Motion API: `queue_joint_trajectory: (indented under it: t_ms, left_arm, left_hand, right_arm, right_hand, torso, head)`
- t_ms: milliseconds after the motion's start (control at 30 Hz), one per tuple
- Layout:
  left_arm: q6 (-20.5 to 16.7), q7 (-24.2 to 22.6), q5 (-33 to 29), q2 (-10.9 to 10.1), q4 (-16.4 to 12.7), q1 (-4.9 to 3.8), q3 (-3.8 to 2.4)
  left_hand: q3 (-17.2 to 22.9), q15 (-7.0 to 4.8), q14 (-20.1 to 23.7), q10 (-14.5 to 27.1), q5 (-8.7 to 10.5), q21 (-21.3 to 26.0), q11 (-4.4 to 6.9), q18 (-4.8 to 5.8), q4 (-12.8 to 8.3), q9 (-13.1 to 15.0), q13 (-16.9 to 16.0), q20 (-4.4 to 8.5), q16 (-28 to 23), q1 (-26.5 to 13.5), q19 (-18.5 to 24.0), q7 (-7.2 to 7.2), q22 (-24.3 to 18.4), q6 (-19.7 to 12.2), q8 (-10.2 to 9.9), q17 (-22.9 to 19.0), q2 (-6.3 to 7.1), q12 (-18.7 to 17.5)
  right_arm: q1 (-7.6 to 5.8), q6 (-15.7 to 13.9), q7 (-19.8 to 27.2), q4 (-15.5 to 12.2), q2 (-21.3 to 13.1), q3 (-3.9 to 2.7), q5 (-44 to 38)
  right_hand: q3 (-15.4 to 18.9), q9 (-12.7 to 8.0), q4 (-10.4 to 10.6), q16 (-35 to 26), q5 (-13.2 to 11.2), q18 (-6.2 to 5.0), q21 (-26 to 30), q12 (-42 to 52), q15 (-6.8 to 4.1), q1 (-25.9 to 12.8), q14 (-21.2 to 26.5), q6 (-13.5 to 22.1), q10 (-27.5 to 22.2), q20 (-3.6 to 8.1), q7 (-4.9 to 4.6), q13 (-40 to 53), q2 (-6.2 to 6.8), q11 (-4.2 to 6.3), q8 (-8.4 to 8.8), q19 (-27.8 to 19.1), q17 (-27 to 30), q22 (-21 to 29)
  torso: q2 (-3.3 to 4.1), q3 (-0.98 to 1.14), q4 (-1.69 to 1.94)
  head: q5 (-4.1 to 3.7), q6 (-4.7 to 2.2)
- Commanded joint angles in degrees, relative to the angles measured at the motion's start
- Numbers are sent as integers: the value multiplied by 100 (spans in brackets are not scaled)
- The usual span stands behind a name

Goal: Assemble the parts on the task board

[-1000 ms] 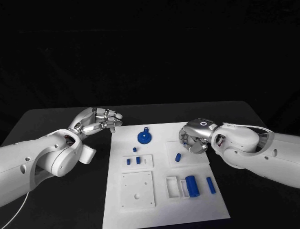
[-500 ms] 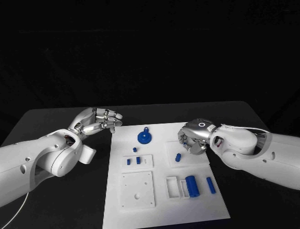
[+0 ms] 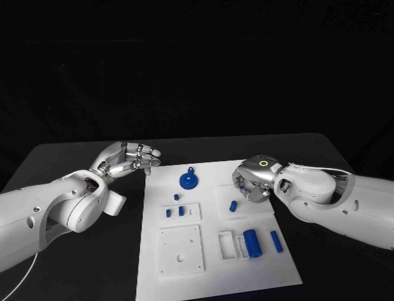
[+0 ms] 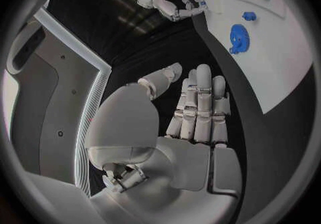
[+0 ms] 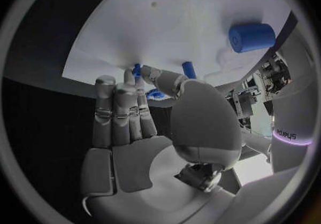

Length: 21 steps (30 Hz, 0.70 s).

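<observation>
While the white board lay in the middle of the black tabletop, reaching toward its near edge, the two hands stood at either side of the board's far end. The left hand hung over the bare tabletop just off the board's far left corner, fingers loosely curled and a little apart, holding nothing. The left wrist view showed its fingers stretched side by side with the thumb set apart, and the board lying beside them, not touched.

The right hand was over the board's right side near the far end, its fingers bent down toward the surface. I could not tell whether it pinched anything. In the right wrist view its fingertips stood close above the board with a small blue peg just beyond the thumb.

A round blue gear lay on the board between the two hands, nearer the far edge, apart from both. The small blue peg lay just on the near side of the right hand, close under it. Two little blue blocks sat left of the board's middle. Toward the near right, a thick blue cylinder and a thin blue rod lay side by side, well apart from either hand.
</observation>
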<state>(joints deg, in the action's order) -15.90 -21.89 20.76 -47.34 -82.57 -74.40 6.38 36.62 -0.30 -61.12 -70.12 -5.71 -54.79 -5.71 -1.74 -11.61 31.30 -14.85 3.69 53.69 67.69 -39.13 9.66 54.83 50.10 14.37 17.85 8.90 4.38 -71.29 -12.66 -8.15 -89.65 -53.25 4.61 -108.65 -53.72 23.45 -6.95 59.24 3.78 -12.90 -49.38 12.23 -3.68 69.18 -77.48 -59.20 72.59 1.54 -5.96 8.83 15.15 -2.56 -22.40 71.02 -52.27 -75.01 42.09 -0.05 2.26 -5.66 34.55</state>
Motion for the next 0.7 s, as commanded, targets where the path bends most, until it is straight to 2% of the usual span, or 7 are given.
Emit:
queue_joint_trajectory:
  t_ms: [33,233,367,533,700]
  left_arm:
    - [55,-45,-37,10,-2,-1,-4]
    - [50,-54,-37,12,19,-1,-4]
    - [46,-61,-37,15,38,0,-4]
    - [43,-61,-37,10,45,0,-4]
    - [34,-67,-37,12,65,0,-4]
  left_hand:
    - [-9,2,-26,12,15,32,-3,8,-21,-8,-5,219,-42,-44,-29,0,-5,-46,39,10,-16,-32]
    - [-10,3,-28,14,13,34,-4,9,-21,-8,-4,218,-46,-47,-30,0,-5,-47,40,13,-19,-32]
    - [-10,4,-29,16,11,36,-5,9,-21,-8,-4,217,-50,-50,-31,-1,-4,-42,44,17,-25,-33]
    - [-12,4,-30,17,10,37,-6,10,-21,-8,-4,217,-53,-53,-32,-1,-4,-41,45,19,-26,-34]
    - [-12,5,-31,20,10,39,-7,10,-23,-8,-4,216,-56,-54,-33,-1,-4,-42,46,22,-26,-35]
  right_arm:
    - [1,-73,12,3,17,-41,46]
    - [0,-77,55,-33,-7,-117,131]
    - [0,-58,60,-83,-47,-199,197]
    - [-3,-23,66,-176,-139,-269,304]
    - [-3,-164,146,-338,-190,-327,618]
  right_hand:
    - [-27,8,5,38,6,-210,-32,21,-50,52,102,-47,205,38,-11,30,23,31,-35,22,8,-108]
    - [-39,8,24,43,8,-210,-36,17,-53,47,102,-52,214,38,-10,39,31,33,-33,23,15,-106]
    - [-42,8,33,45,6,-210,-37,15,-53,44,103,-54,218,38,-9,43,34,34,-33,23,18,-106]
    - [-45,9,40,46,7,-210,-39,13,-54,42,104,-56,222,38,-8,47,36,35,-32,22,22,-105]
    - [-48,9,48,47,11,-210,-40,10,-55,38,106,-57,224,39,-8,51,37,36,-31,21,26,-105]
  torso:
    - [0,1,-4]
    - [1,0,-1]
    - [-1,-1,-3]
    - [-2,-2,-5]
    - [-3,-1,-8]
  head:
    - [-4,4]
    - [3,8]
    - [6,10]
    - [11,14]
    - [30,8]
